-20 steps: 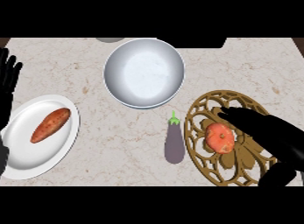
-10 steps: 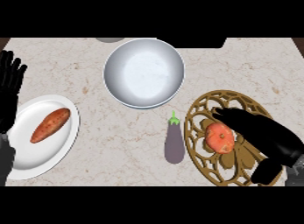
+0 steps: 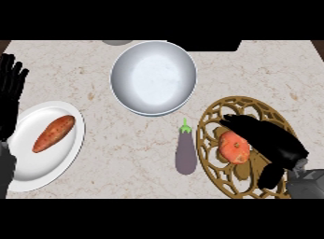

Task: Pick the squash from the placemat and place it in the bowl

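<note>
Right robot hand [image 3: 271, 142] lower right, fingers draped over squash [image 3: 232, 146] on placemat [image 3: 219, 116], not clearly closed; may slip or nudge eggplant [image 3: 185, 151]. Left robot hand [image 3: 2, 95] rests open, upper left.

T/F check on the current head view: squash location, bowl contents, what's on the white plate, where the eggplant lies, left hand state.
1. The squash lies on the placemat. True; the right hand is over it, beside and partly covering it.
2. The bowl already holds the squash. False; nothing shows inside it.
3. The white plate holds a sweet potato. True.
4. The eggplant lies on the placemat. False; it lies on the counter, just left of the placemat's rim.
5. The left hand holds the sweet potato. False; it is open, fingers up, at the view's left edge, holding nothing.
</note>
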Robot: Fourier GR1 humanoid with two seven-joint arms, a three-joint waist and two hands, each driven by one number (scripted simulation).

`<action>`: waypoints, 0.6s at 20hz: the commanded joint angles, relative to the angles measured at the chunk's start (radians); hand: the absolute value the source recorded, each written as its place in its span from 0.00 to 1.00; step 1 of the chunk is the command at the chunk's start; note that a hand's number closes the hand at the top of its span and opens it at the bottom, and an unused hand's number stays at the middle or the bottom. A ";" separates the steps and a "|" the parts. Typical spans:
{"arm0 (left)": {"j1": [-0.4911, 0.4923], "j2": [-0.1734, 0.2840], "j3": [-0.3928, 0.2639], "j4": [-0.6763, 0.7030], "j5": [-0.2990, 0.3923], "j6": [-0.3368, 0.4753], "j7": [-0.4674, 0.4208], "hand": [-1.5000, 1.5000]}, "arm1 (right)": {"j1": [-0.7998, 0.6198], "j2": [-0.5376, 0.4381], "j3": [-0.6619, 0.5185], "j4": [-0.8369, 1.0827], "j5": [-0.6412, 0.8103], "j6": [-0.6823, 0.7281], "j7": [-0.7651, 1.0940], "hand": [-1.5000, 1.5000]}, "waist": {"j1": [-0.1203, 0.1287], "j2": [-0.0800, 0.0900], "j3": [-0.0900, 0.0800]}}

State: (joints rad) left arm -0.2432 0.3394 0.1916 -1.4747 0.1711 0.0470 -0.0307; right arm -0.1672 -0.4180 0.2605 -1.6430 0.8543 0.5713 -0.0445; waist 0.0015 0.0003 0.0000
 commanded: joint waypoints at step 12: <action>-0.029 -0.031 0.026 0.058 -0.027 -0.017 -0.032 0.50 | -0.041 0.116 -0.014 0.127 0.132 -0.146 -0.079 1.00 | -0.003 0.000 0.000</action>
State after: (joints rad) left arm -0.2572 0.3228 0.2174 -1.4624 0.1592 0.0274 -0.0319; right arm -0.2080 -0.3633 0.2284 -1.5093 0.9568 0.4854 -0.1322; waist 0.0002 -0.0036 -0.0056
